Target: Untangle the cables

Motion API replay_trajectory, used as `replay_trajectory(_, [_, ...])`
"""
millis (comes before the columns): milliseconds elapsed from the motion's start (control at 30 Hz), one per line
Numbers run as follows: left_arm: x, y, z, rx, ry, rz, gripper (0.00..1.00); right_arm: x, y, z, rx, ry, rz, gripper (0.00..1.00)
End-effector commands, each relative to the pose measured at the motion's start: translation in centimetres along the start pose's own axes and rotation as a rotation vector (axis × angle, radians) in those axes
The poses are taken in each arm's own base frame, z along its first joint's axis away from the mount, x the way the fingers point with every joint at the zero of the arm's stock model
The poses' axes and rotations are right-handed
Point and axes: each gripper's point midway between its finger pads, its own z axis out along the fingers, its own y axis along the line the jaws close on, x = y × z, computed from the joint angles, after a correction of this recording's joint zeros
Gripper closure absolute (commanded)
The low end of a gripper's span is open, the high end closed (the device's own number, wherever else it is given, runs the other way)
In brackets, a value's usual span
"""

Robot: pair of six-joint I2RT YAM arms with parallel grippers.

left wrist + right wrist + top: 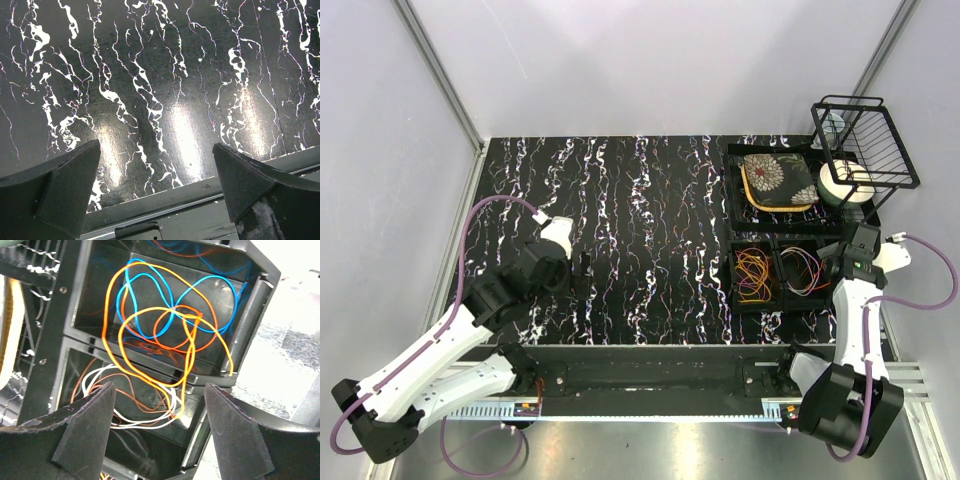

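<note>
The cables lie in two black bins at the right of the table: an orange tangle [753,275] in one, mixed blue, orange, white and brown loops [802,272] in the other. In the right wrist view an orange cable [116,305] loops through a blue cable [215,285] and drapes over the divider onto white and brown cables [125,407] in the nearer compartment. My right gripper [159,390] [832,265] hovers over these bins, open, with the orange loop's low end between the fingers [85,430], untouched. My left gripper [156,147] [582,268] stands open over bare table.
A black tray holds a flower-patterned pad [778,180]. Behind the bins stand a black wire rack [868,135] and a white roll [845,182]. The table's front rail [200,192] runs just under the left fingers. Grey walls close off the left, back and right.
</note>
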Motion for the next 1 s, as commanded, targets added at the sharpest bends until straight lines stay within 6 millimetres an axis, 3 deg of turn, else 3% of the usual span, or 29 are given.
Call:
replay_trajectory(0, [-0.8, -0.4, 0.1, 0.015, -0.033, -0.017, 0.01, -0.1, -1.2, 0.7, 0.048, -0.012, 0.004, 0.23])
replay_trajectory(200, [-0.7, -0.4, 0.2, 0.015, -0.03, -0.016, 0.01, 0.4, -1.6, 1.9, 0.065, 0.007, 0.005, 0.25])
replay_trajectory(433, [-0.7, -0.4, 0.3, 0.013, -0.029, -0.014, 0.01, 0.1, -1.4, 2.7, 0.068, 0.005, 0.015, 0.38])
replay_trajectory(967, [-0.7, -0.4, 0.4, 0.01, -0.023, -0.012, 0.01, 0.1, -1.2, 3.4, 0.068, 0.013, 0.029, 0.86])
